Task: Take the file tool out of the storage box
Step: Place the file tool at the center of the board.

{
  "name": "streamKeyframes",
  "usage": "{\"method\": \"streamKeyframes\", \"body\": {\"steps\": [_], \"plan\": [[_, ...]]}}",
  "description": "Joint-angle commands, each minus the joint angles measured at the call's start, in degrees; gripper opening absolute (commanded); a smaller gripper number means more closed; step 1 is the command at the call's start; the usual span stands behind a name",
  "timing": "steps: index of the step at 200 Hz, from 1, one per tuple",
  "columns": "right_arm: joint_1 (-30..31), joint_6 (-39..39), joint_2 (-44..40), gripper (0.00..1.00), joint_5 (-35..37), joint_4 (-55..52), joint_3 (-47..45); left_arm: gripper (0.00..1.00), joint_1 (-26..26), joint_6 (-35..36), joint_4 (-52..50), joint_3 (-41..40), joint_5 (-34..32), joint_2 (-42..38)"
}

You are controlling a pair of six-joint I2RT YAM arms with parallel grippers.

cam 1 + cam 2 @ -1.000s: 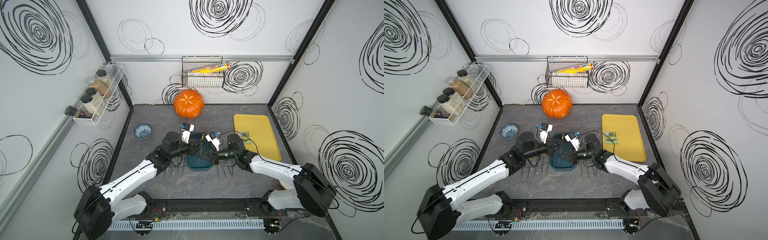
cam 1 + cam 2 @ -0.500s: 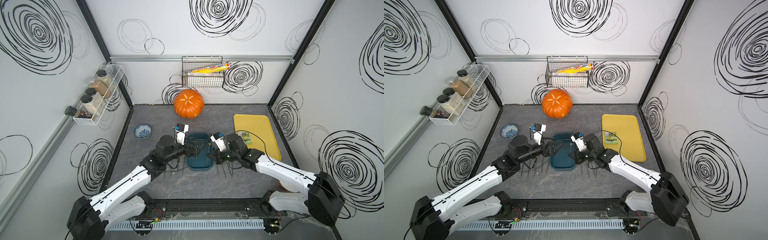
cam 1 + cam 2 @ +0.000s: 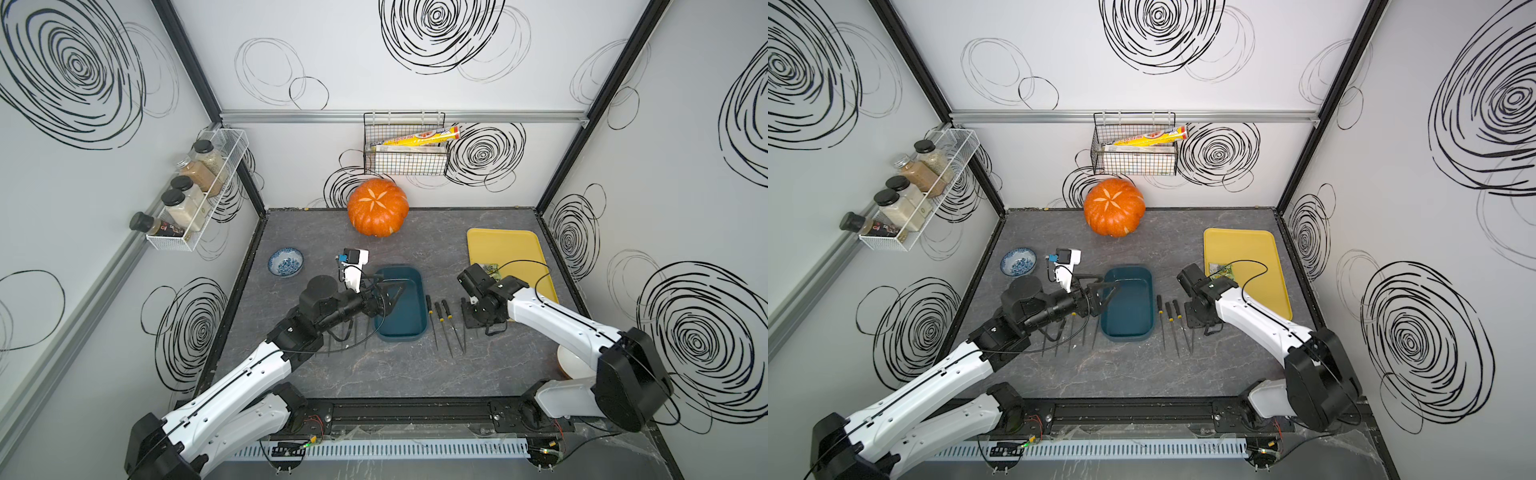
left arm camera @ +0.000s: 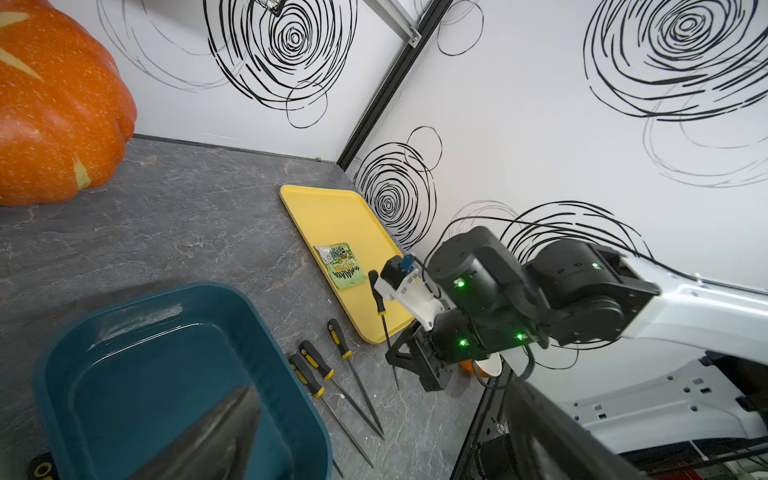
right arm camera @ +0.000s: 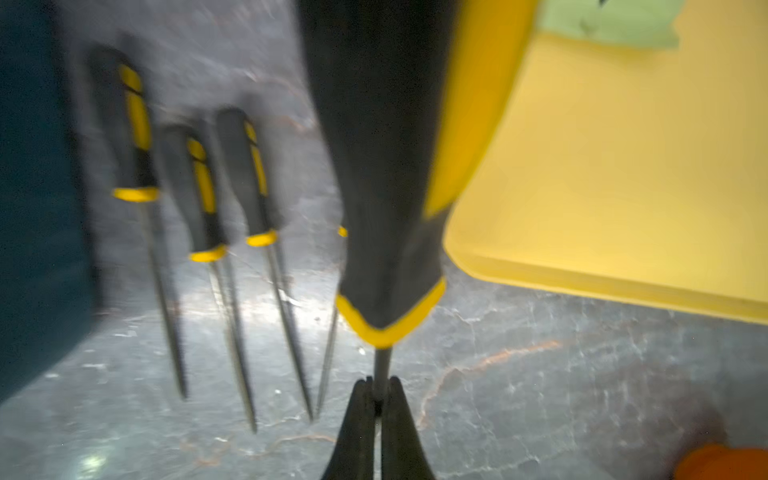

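The file tool is out of the storage box. It is gripped by the right fingers, which are closed on its thin metal shaft just below the yellow collar of the black handle. It hangs steeply with the handle up and the tip down, over the surface between four files that lie side by side and the near corner of the yellow tray. Whether its tip touches the surface cannot be told.

The right wrist view, though blurred, shows the pinch on the shaft plainly. In both top views the arm hides it, and the held file is only a thin line beside the wrist. The left wrist view shows the file's full length from the side, and also a green packet lying on the tray.

The storage box sits in the middle of the surface, in front of the pumpkin. The four files lie just beside its right wall. A top view shows more files on the box's left side, partly under the left arm; the left wrist view catches only a bit of one handle.

The left fingers are spread wide, holding nothing, and hover over the box's left edge. A small patterned bowl stands near the left wall.
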Motion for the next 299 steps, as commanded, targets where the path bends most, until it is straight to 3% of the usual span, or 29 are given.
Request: {"method": "streamKeyframes", "body": {"steps": [1,63,161,226,299], "plan": [[-0.9,-1.1,0.8,0.00,0.7,-5.7,0.5,0.99,-0.1,-0.4,1.1,-0.7,0.7,-0.1],[-3.0,-5.4,8.1,0.00,-7.3,-6.9,1.6,0.99,-0.1,-0.2,3.0,-0.8,3.4,2.1],[-6.5,-6.4,16.3,0.00,-6.8,-7.3,4.0,0.99,-0.1,-0.7,3.4,-1.4,2.6,1.9],[-9.4,-8.8,21.8,0.00,-12.1,-9.8,7.3,0.99,-0.1,-0.7,1.6,-0.3,2.7,2.9],[-10.2,-9.1,28.6,0.00,-13.0,-14.3,11.6,0.99,0.0,-0.9,0.8,-0.1,3.1,1.9]]}}
